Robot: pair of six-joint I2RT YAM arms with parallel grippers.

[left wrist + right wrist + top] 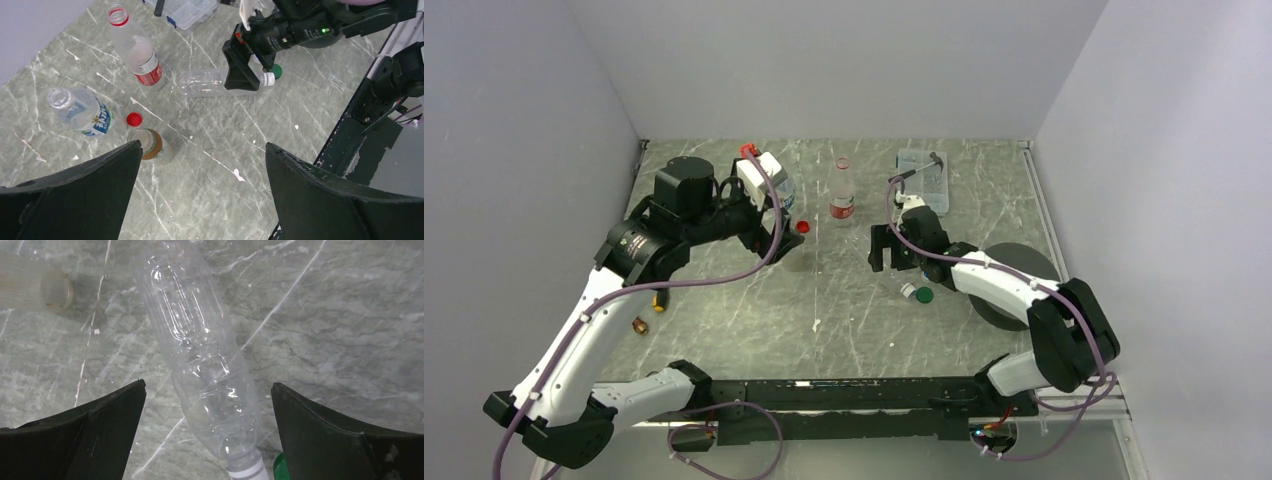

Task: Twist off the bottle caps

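The tall slim clear bottle point(200, 350) lies on its side with its white cap point(247, 472) on. My right gripper point(209, 384) is open and hovers over the bottle's shoulder, one finger on each side, not touching. The dark green cap point(277, 462) lies loose beside that neck. The bottle point(210, 82) and right gripper point(242, 65) also show in the left wrist view. My left gripper point(203, 145) is open and empty above bare table. The amber bottle point(150, 145), blue-label bottle point(80, 110) and red-label bottle point(135, 50) stand uncapped. The red cap point(133, 119) lies loose.
A clear plastic box point(922, 178) sits at the back of the marble table. A dark round disc point(1014, 270) lies at the right under my right arm. Small brown point(639, 325) and yellow point(659, 308) bits lie by my left arm. Grey walls close three sides.
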